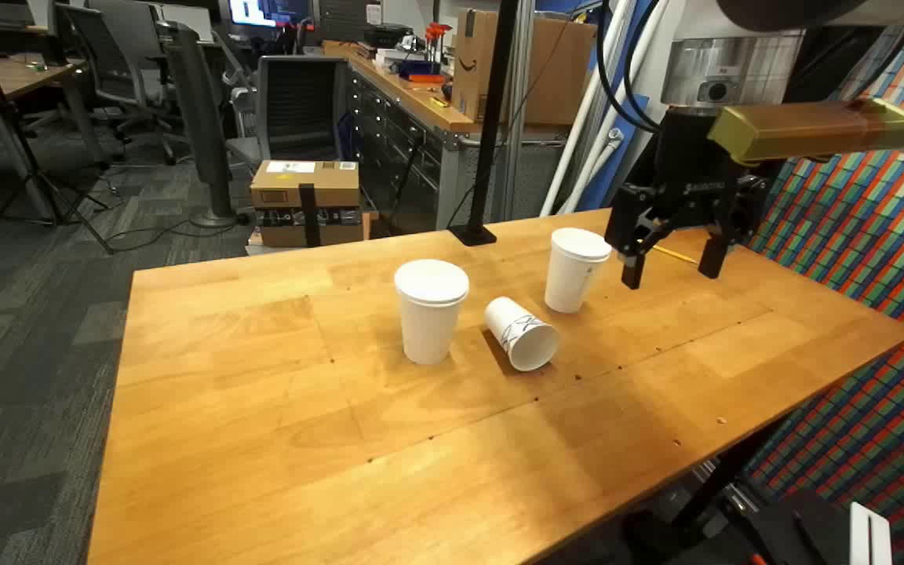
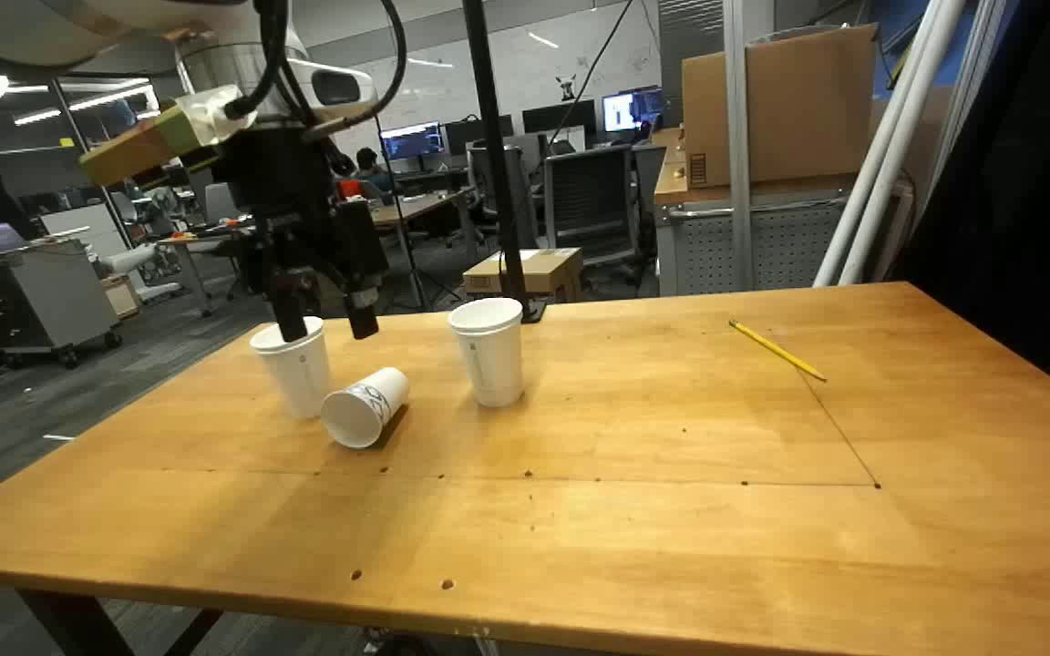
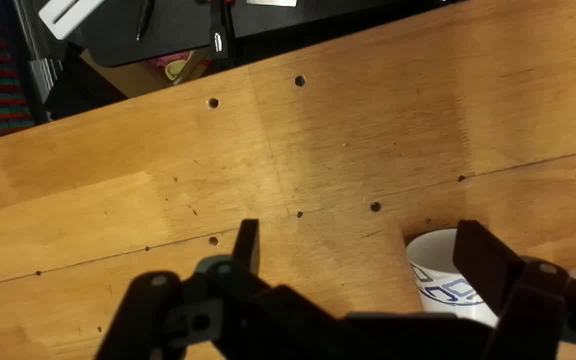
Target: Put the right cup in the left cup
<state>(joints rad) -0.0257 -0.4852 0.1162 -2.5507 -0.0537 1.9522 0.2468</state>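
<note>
Fingers (image 1: 632, 273) spread wide apart above the counter (image 1: 248, 439)!
Left cup (image 1: 430, 320), right cup (image 1: 573, 275) stand upright; patterned cup (image 1: 516, 331) lies between.

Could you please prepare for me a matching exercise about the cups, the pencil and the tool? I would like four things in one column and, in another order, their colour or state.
Things
1. right cup
2. patterned cup
3. pencil
4. tool

Colour or state
a. yellow
b. jaws apart, nothing held
c. standing upright
d. tipped over on its side

Right pairs: 1-c; 2-d; 3-a; 4-b
</note>
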